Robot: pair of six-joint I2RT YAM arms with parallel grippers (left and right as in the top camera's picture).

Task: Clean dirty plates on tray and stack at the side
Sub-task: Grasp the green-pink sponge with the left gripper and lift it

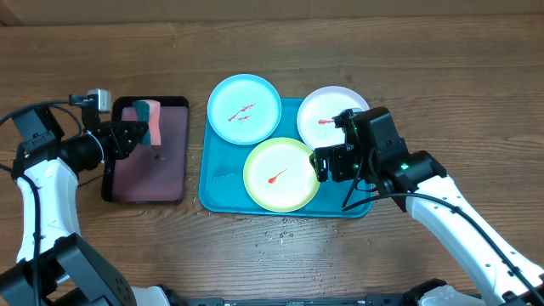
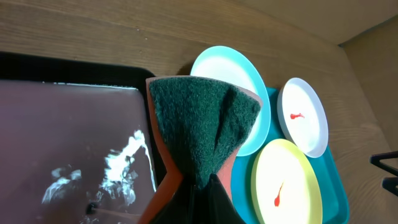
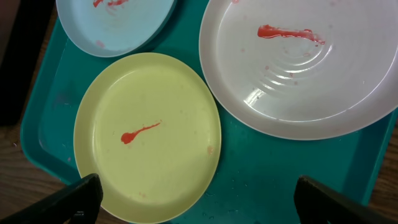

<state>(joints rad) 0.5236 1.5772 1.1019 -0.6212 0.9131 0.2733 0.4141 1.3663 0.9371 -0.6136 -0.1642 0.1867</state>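
The turquoise tray [image 1: 223, 189] holds three plates, each with a red smear: a light blue one [image 1: 245, 108] at its back left, a white one [image 1: 325, 113] at its back right and a yellow-green one [image 1: 280, 174] in front. My left gripper [image 1: 138, 134] is shut on a sponge [image 2: 202, 121] with a green scouring face and an orange body, held over the black-rimmed tray [image 1: 170, 174]. My right gripper [image 3: 198, 194] is open and empty, well above the tray beside the yellow-green plate [image 3: 146, 134], with the white plate [image 3: 298, 68] right behind it.
The black-rimmed tray with a pinkish wet inside [image 2: 68, 143] lies left of the turquoise tray. Water drops speckle the wooden table [image 1: 280, 234] in front of the trays. The table's far side [image 1: 272, 51] is bare wood.
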